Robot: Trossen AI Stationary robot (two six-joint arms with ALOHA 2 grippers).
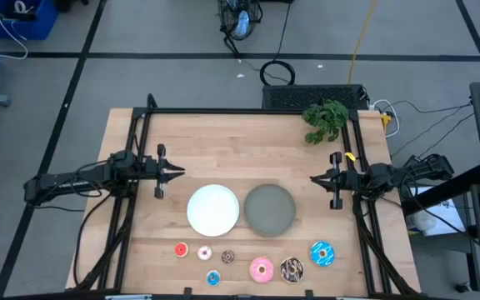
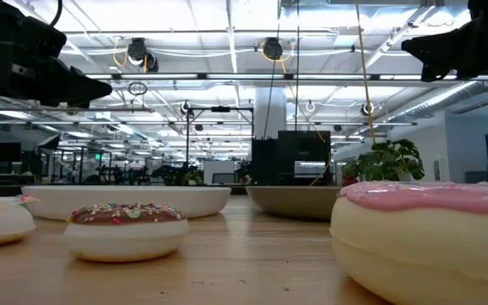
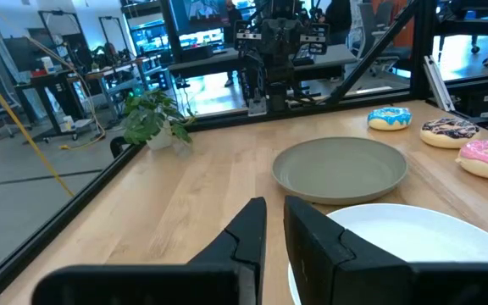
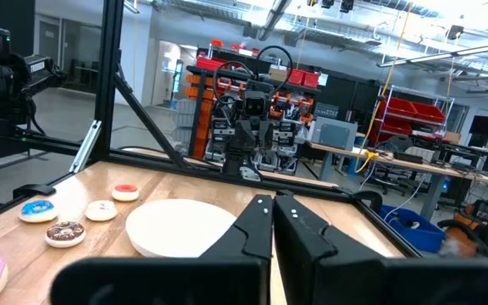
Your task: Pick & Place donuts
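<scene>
Your left gripper [image 1: 178, 172] shows a narrow gap, the right gripper [image 1: 315, 177] is pressed together, both empty; spread one before descending on the small red ring donut [image 1: 181, 249].

Place: a robotics lab in a large open industrial hall.
Ceiling: exposed ducts, pipes and strip lights [image 2: 227, 76] ran overhead.
Floor: grey concrete marked with dark tape lines [image 1: 82, 71], with loose cables lying on it.
Work station: a wooden table [image 1: 223, 150] sat inside a black metal frame [image 1: 248, 111].
Beyond the right end effector [image 4: 273, 222]: red storage bins [image 4: 413, 108] on racks, with more workbenches.
Beyond the left end effector [image 3: 274, 230]: monitors and equipment carts.
</scene>
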